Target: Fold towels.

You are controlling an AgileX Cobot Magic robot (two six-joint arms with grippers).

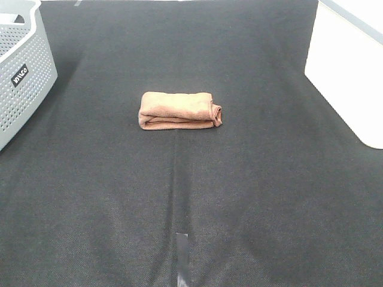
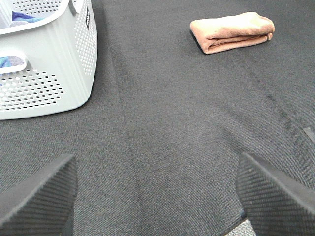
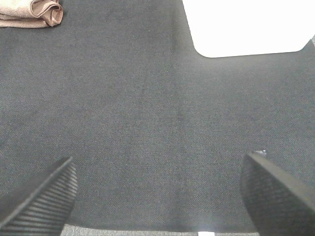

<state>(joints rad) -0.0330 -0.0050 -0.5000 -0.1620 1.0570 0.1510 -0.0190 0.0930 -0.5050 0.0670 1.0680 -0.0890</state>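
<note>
One towel [image 1: 179, 110] lies folded into a small bundle in the middle of the surface [image 1: 239, 209], so this fold looks finished. Both tools, left [image 2: 157, 196] and right [image 3: 157, 196], are wide open, empty, far from it. The basket [image 2: 59, 73] holds more cloth, perhaps next.

Reddish-brown folded terry-cloth towel [image 1: 179, 110]: soft, matt, finely napped pile, stitched hem visible at one end. Dark grey woven fabric table covering [image 1: 251, 197]: matt, coarse diagonal weave, faintly creased. Pale grey perforated plastic laundry basket [image 2: 59, 73]: smooth, slight sheen, rows of small round holes. White rounded container [image 1: 353, 72]: smooth, featureless finish, material uncertain. Black gripper finger pads [image 2: 42, 194]: matt, rubber-like, ribbed texture.
</note>
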